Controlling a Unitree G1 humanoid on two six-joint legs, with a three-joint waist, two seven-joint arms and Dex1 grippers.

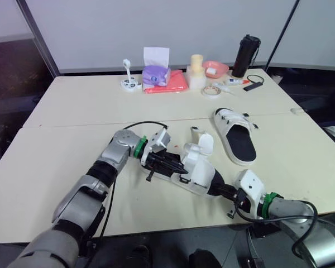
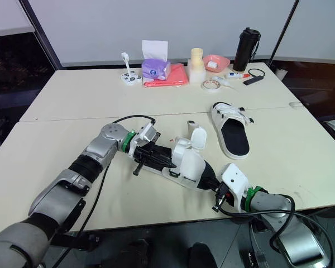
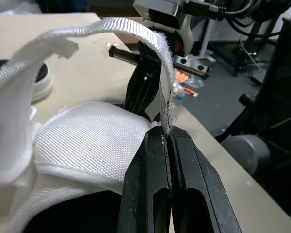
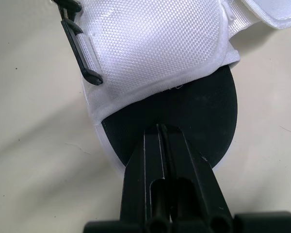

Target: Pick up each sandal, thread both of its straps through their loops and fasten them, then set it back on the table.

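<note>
Near front edge of cream table (image 1: pixel 72 106), white mesh sandal w/ black sole (image 1: pixel 198 167) is held: right gripper (image 4: pixel 161 128) pressing down on sole's end, left gripper (image 3: pixel 165 133) pinching white webbing strap (image 3: pixel 136 31). Threading step, prob.; nxt, steer strap tip into black plastic loop (image 4: pixel 82 48).

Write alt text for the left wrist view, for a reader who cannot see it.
The left gripper is shut on a white webbing strap, which arcs up over the white mesh upper of a sandal. A beige table lies behind.
</note>
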